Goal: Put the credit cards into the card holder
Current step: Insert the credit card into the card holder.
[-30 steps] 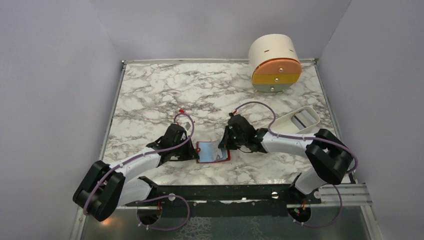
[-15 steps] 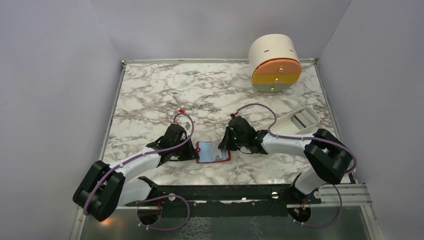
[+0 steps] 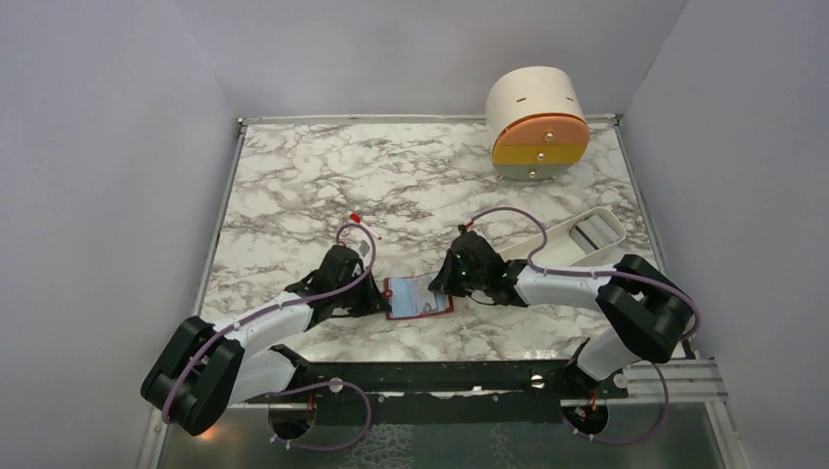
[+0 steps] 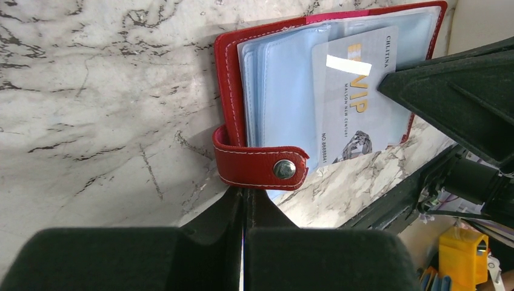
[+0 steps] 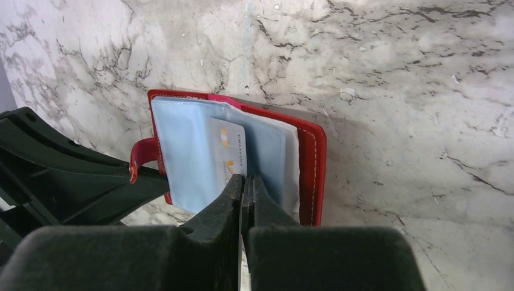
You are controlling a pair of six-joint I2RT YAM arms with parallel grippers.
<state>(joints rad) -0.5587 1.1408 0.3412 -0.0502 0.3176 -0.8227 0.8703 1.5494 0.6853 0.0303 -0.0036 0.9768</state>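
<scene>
Both arms lie low over my counter (image 3: 313, 186), elbows out and forearms turned inward, so the wrists face each other toward the near edge, around the middle of its width. The left arm (image 3: 264, 322) reaches in from the left. The left gripper (image 4: 243, 197) has its fingers pressed flat together, tips right at the card holder (image 4: 229, 91), just under its snap strap (image 4: 260, 167). I cannot tell whether any of the cover is caught between them. The right arm (image 3: 567, 283) comes in from the right, and the right gripper (image 5: 243, 185) is pinched on one pale credit card (image 4: 357, 103) marked VIP. That card lies over the clear sleeves (image 4: 285, 91), though I cannot tell whether it is inside one or on top. The holder lies open and flat on the marble between the two grippers. Well apart, a round cream drawer unit (image 3: 538, 122) stands at the far right corner. A white oblong tray (image 3: 587, 234) lies by the right edge, just beyond the right arm.
</scene>
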